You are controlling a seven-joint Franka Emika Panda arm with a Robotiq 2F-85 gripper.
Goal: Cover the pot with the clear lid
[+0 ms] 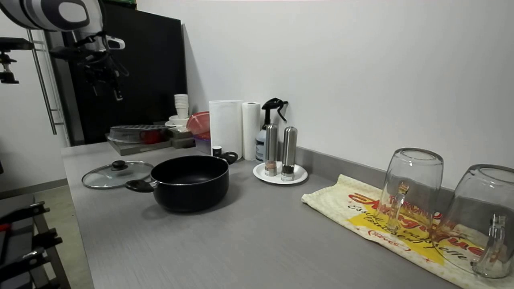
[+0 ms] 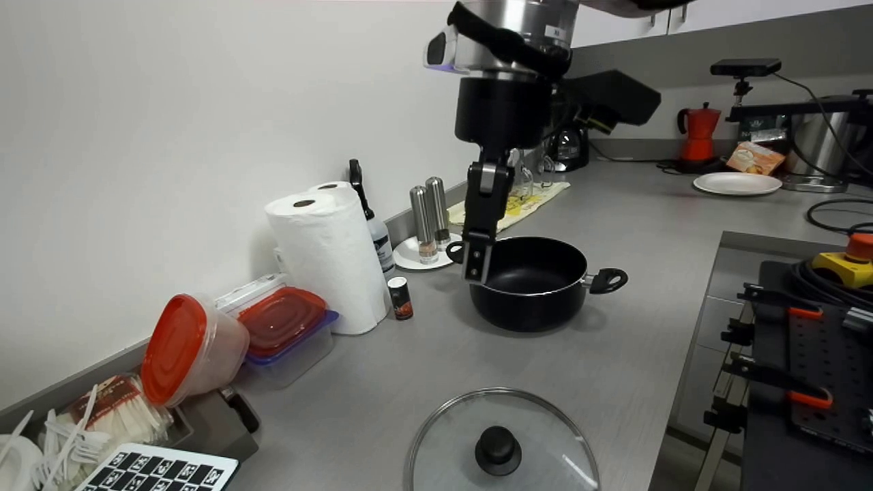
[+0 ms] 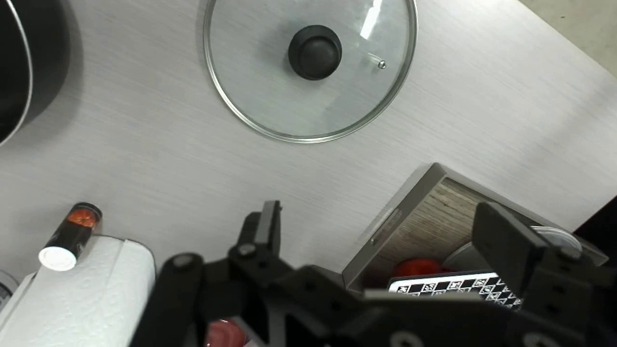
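I'm watching my claw [image 3: 378, 213] hovering wide-spread, higher than the pot [image 1: 191, 194], while the lid [image 3: 313, 91] is lying flat on the counter [image 1: 249, 245], near but apart from the pot.

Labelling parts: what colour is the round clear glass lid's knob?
Black; the round knob shows best in the wrist view.

Wrist view — left edge cuts the wide black cooking pot [image 3: 36, 60], top edge crops the round clear glass lid [image 3: 313, 70], and the black two-fingered gripper [image 3: 379, 209] looks blurred!
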